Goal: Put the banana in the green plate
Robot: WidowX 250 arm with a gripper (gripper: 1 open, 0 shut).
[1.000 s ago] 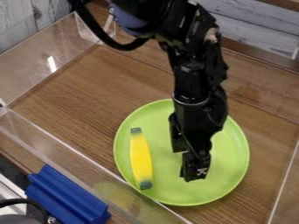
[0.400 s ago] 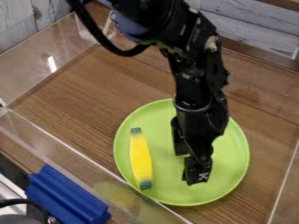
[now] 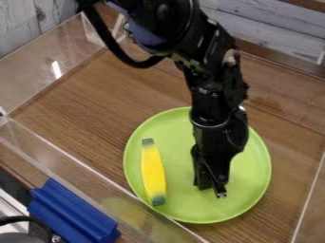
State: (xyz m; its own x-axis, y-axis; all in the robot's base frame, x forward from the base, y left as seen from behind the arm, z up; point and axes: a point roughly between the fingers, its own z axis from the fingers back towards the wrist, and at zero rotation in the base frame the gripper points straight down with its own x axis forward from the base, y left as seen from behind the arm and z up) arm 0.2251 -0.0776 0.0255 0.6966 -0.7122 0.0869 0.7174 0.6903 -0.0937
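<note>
We judge the placing done: the banana (image 3: 152, 172) lies on the green plate (image 3: 254, 152), at about nine o'clock of its centre. Our tool (image 3: 216, 185) stands clenched and empty over the plate, apart from the fruit. Next we would simply lift clear. A blue ridged block (image 3: 70, 216) sits on the tabletop (image 3: 114, 95) at seven o'clock, obstructing nothing.
</note>
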